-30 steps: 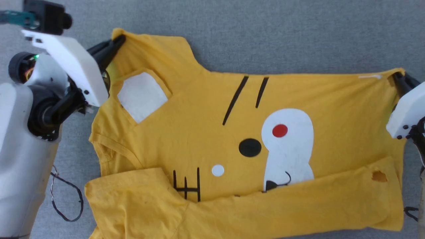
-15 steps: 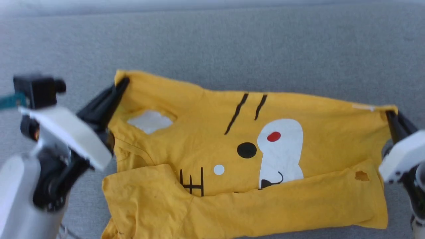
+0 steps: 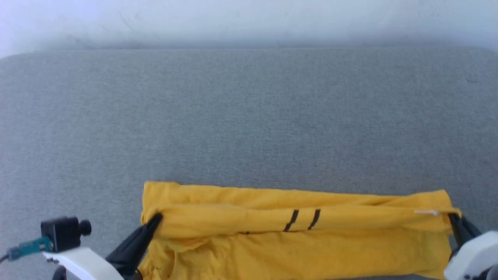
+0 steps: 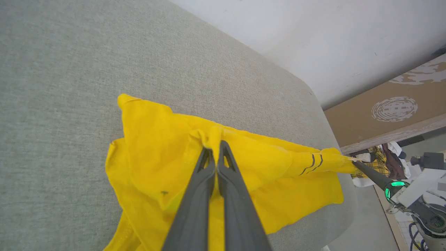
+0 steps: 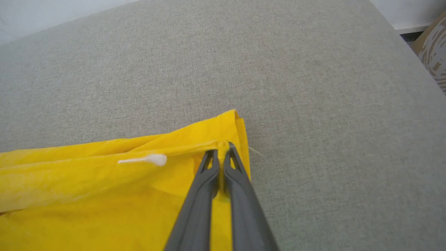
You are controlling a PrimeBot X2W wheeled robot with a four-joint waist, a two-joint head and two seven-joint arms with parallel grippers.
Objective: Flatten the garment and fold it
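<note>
Head view: the garment [image 3: 295, 249] lies bunched at the near edge of the grey fabric-covered desk [image 3: 249, 116], with one edge stretched taut between the two hands. The left hand [image 3: 155, 218] pinches the cloth at one end and the right hand [image 3: 451, 217] at the other. Two black stripes [image 3: 301, 219] show on the stretched band, and a white tag [image 3: 427, 212] sits near the right end. A wide stretch of desk lies beyond.

Left wrist view: the left hand [image 4: 216, 148] is pressed together on a gathered pleat of the garment [image 4: 150, 139]. The cloth runs from there across the desk [image 4: 69, 69] to the right hand [image 4: 355, 163], close to the desk's rounded corner. A pale wall [image 4: 313, 35] and a cardboard box [image 4: 383, 115] stand behind.

Right wrist view: the right hand [image 5: 221, 148], fingers closed, nips the corner of the garment [image 5: 87, 184] just beside the white tag [image 5: 146, 160], with the desk [image 5: 313, 87] beyond.

The step looks to be the folding. Doing it well likely means holding both hands level and well apart so the edge stays taut. They would carry it over toward the near side and lower it onto the rest of the garment as a fold. Uneven pull could drag the pleat at the left grip into a crease, and letting go early would leave the fold uneven.
</note>
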